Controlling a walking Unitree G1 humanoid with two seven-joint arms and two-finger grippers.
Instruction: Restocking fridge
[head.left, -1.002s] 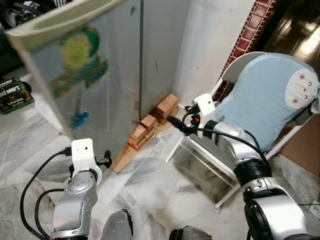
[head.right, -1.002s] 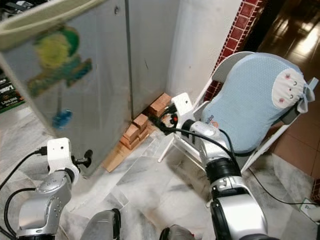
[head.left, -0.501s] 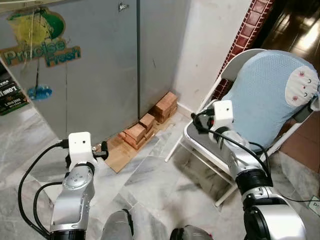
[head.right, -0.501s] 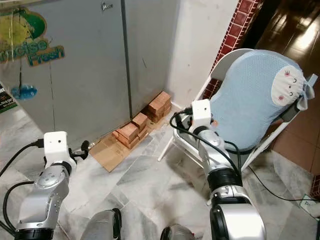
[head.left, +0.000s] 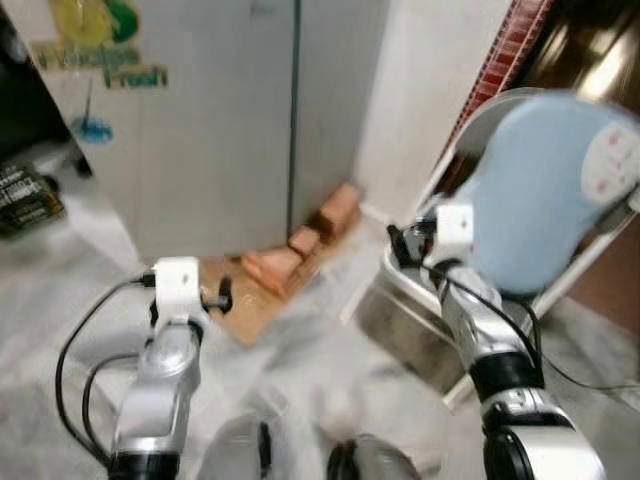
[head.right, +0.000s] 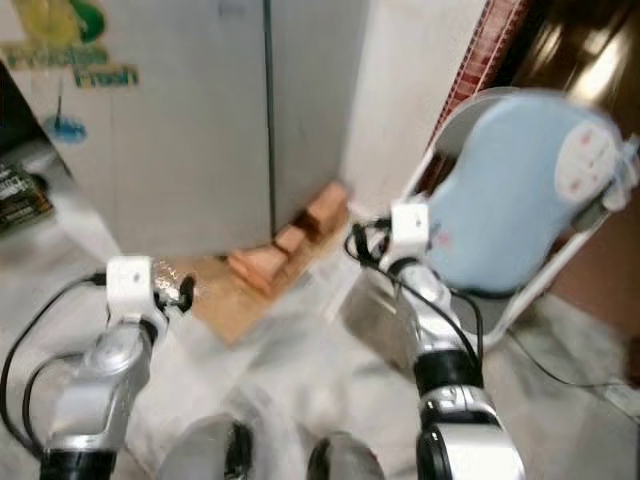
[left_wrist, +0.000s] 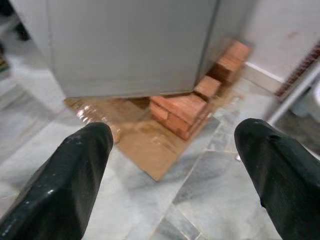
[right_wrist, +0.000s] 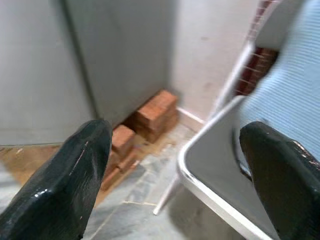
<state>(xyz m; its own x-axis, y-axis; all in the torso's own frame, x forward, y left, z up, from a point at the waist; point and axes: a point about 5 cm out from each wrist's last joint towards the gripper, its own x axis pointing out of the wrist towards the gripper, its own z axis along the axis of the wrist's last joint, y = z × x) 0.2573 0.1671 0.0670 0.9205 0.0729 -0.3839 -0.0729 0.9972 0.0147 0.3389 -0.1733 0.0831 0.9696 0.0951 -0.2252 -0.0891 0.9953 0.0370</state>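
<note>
We see the tall grey fridge (head.left: 215, 130) with its door shut at upper left, red bricks (left_wrist: 182, 111) at its foot. Our left hand (left_wrist: 170, 170) and right hand (right_wrist: 175, 175) both hold their fingers apart, gripping nothing, the right beside the white folding chair (right_wrist: 215, 165).

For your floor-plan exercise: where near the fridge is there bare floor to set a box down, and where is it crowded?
Bare marble floor lies between the cardboard sheet and the chair. The fridge foot is crowded with bricks.
</note>
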